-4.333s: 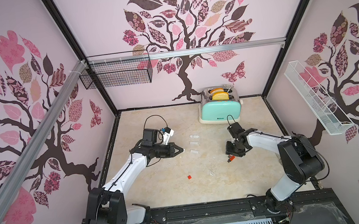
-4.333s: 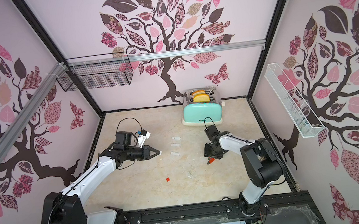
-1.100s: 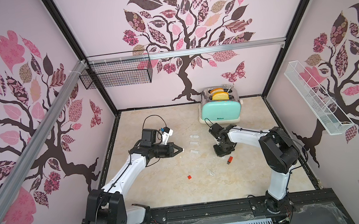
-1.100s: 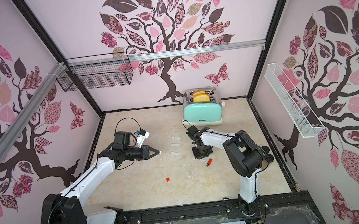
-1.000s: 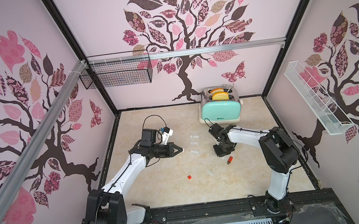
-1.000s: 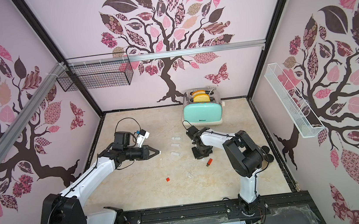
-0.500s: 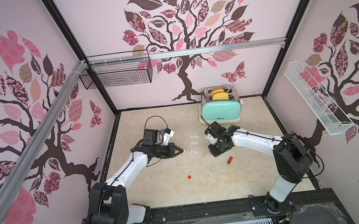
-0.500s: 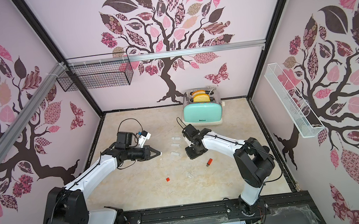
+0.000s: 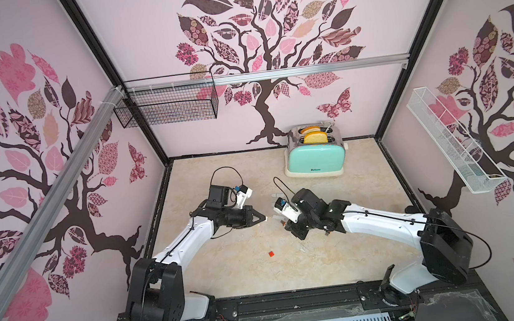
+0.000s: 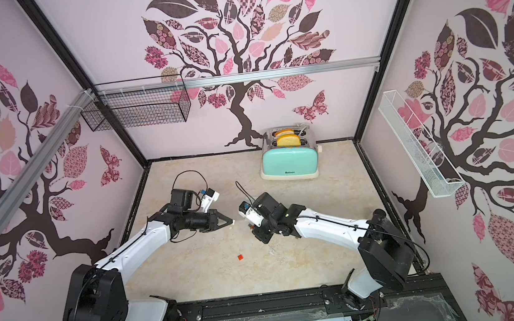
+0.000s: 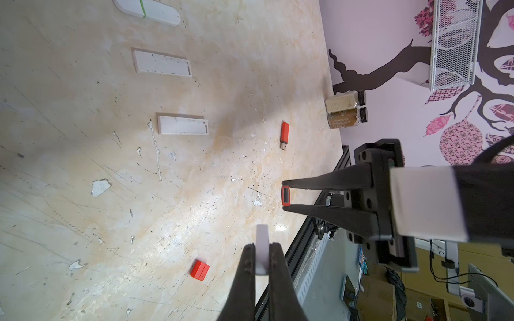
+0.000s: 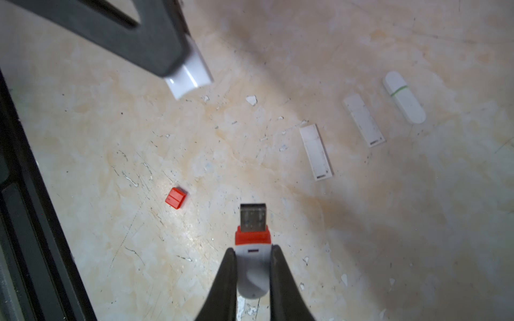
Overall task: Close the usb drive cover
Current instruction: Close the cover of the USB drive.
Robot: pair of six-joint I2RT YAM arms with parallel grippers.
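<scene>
Protruding from clamped right pincer [image 12: 253, 249], usb drive [image 12: 252, 222] faces cover [image 11: 262, 234] — left pincer [image 11: 262, 247] clamps it.

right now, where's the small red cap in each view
top view: red cap alone on the table, a little off the left tool
top view: red cap, same spot
left wrist: red cap on the table, close to the left tool's tips
right wrist: red cap on the table, near the held drive
shared landmark: white cap in the left tool
</scene>
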